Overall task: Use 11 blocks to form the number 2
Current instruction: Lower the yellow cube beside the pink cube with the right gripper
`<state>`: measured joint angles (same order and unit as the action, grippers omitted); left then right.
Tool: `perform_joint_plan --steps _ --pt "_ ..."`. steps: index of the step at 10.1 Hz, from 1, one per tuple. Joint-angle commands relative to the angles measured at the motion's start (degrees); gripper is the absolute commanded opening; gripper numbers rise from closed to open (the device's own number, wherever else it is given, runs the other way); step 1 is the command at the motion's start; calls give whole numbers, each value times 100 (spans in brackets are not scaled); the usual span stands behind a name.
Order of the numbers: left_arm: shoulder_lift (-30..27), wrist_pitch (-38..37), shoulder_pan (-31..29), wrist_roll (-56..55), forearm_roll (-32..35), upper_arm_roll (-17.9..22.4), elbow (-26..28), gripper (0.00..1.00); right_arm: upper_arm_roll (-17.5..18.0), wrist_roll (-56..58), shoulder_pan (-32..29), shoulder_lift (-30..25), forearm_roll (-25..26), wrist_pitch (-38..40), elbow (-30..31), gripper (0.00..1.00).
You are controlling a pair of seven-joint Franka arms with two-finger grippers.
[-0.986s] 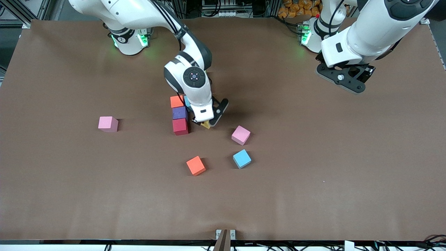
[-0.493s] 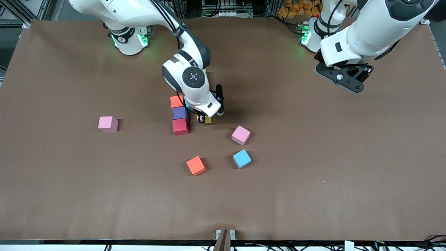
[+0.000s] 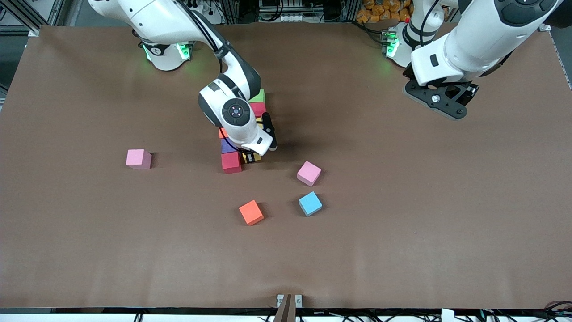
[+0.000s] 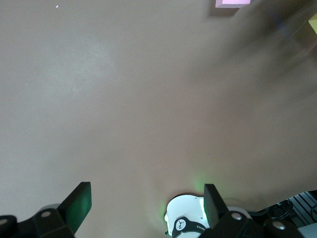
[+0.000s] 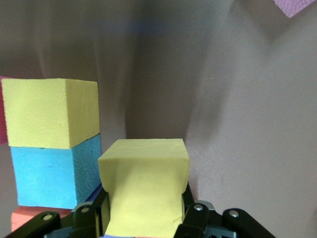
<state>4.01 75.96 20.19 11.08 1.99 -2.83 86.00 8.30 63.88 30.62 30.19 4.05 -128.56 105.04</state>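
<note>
My right gripper (image 3: 251, 157) is shut on a yellow block (image 3: 253, 157), low beside the red block (image 3: 231, 162). That red block ends a row with the purple block (image 3: 227, 146) and an orange block (image 3: 221, 133). A green block (image 3: 258, 95) and another red block (image 3: 258, 108) show past the wrist. In the right wrist view the held yellow block (image 5: 143, 186) sits between the fingers of the right gripper (image 5: 143, 210), close to a second yellow block (image 5: 49, 113) and a light blue block (image 5: 49, 176). My left gripper (image 3: 440, 102) hangs open over bare table at the left arm's end.
Loose blocks lie nearer the front camera: a pink block (image 3: 309, 173), a light blue block (image 3: 310, 203), an orange block (image 3: 251, 212). Another pink block (image 3: 138, 158) lies toward the right arm's end. The brown table cover (image 3: 402, 223) spans the whole surface.
My right gripper has swung round and shifted with the yellow block toward the red block, and the wrist now uncovers the green and second red blocks. The left arm has barely moved.
</note>
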Motion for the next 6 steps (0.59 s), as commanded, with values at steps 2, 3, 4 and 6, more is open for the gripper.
perform_joint_plan --steps 2,3,4,6 --pt "-23 -64 -15 -62 -120 -7 -48 100 84 160 -161 39 8 -274 95 0" --pt "-23 -64 -15 -62 -120 2 -48 100 76 169 -161 57 8 -275 95 0" --pt "-23 -64 -15 -62 -120 2 -48 100 67 169 -161 66 8 -275 95 0" --pt "-23 -64 -15 -53 -120 -7 -39 100 49 177 -170 66 25 -292 95 0"
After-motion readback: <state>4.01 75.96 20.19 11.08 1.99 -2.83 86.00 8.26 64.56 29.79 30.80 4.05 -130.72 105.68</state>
